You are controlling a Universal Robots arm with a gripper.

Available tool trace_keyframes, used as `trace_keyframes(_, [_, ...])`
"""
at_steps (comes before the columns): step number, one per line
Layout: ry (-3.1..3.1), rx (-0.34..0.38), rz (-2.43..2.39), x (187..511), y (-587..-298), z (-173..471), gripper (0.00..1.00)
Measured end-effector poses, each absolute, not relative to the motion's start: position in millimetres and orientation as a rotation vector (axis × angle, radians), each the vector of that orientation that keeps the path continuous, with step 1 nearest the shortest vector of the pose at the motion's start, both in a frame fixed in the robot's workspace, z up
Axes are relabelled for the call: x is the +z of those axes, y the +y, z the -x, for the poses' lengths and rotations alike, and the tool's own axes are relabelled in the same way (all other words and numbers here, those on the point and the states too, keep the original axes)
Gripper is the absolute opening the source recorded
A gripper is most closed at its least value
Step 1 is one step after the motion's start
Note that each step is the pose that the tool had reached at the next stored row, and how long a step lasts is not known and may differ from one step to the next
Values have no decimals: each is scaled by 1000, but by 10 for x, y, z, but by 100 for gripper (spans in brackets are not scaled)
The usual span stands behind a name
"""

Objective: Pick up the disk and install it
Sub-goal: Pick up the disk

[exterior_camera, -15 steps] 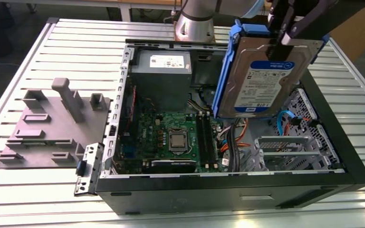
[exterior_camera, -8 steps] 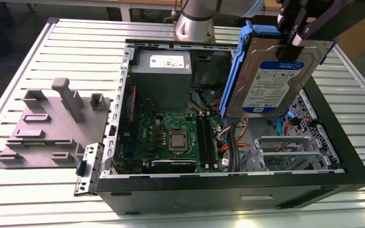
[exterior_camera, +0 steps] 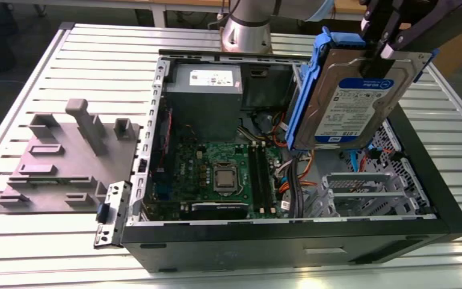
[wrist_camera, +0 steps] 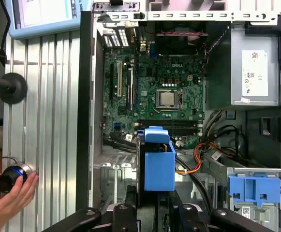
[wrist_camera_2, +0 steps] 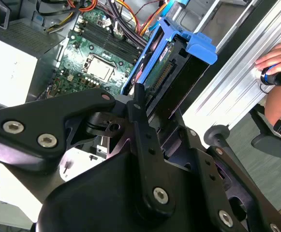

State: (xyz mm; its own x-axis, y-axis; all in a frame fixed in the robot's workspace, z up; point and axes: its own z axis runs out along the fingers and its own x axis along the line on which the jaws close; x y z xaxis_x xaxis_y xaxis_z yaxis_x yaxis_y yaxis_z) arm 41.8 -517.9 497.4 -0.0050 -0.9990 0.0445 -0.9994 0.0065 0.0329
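The disk [exterior_camera: 351, 102], a silver-grey drive with a white-and-blue label in a blue carrier frame, hangs on edge above the open computer case [exterior_camera: 295, 241], over the side at the exterior view's right. My gripper [exterior_camera: 381, 55] is shut on its upper end, with black fingers on both faces. In the second wrist view the disk [wrist_camera_2: 179, 53] sticks out from between the fingers [wrist_camera_2: 139, 99] towards the case's inside. In the first wrist view the blue carrier [wrist_camera: 158, 164] hovers over the metal drive cage beside the motherboard [wrist_camera: 150, 92].
The grey power-supply box [exterior_camera: 207, 84] fills the case's far corner. A metal drive cage [exterior_camera: 367, 192] sits under the disk, with coloured cables beside it. Another blue carrier [wrist_camera: 254, 188] sits in a bay. A grey fixture [exterior_camera: 70, 156] lies on the slatted table. A person's hand [wrist_camera: 9, 191] holds a knob beside the case.
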Motion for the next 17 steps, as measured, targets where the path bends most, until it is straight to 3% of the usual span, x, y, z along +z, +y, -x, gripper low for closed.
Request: trace_keyframes(17, [-2189, 12, -2176, 4974, -5186, -473, 35])
